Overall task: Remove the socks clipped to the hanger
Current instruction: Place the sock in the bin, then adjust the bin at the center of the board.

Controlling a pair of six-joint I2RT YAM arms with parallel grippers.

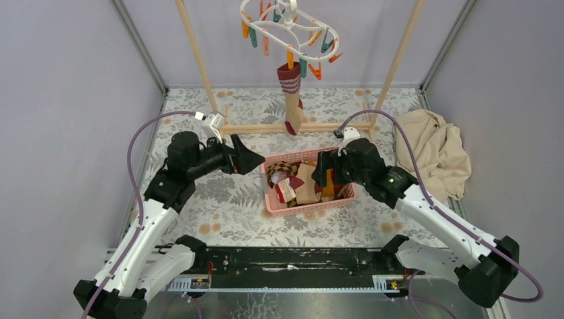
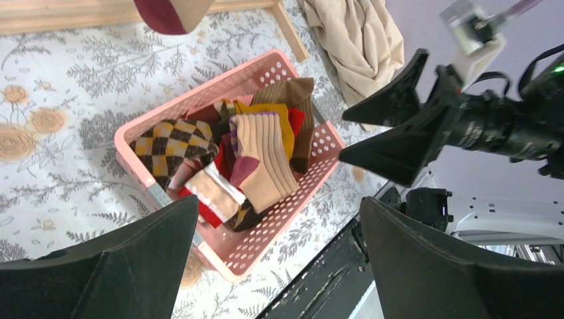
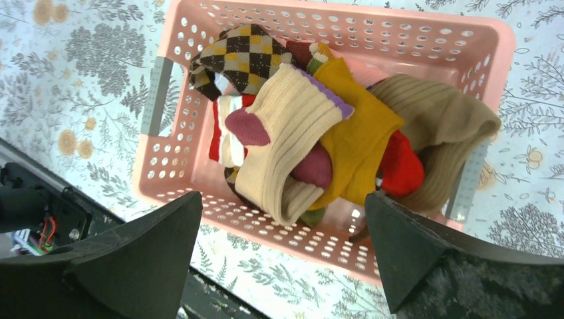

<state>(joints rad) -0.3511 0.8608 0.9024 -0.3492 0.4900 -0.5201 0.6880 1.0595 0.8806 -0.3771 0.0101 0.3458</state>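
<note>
The hanger (image 1: 289,26), a white ring frame with orange and teal clips, hung from the top bar of the wooden rack (image 1: 198,60) at the far side of the table (image 1: 219,212). One maroon-striped sock (image 1: 291,100) was clipped to it by the cuff and hung straight down, with its toe near the rack's lower crossbar. The other socks (image 3: 312,126) lay heaped in the pink basket (image 1: 309,208) on the table, below and just forward of the hanger. The heap included an argyle sock (image 3: 243,56), a mustard yellow sock (image 3: 362,133), a brown sock (image 3: 432,126) and a cream ribbed sock (image 3: 292,119). The left gripper (image 1: 258,159) was positioned just left of the basket and pointed toward it. Its jaws were spread wide with nothing between them. The right gripper (image 1: 320,174) was positioned over the right part of the basket. Its jaws were also spread wide and empty, above the heap and clear of it. A beige cloth (image 1: 432,149) lay crumpled at the right edge of the table, well apart from the basket.
</note>
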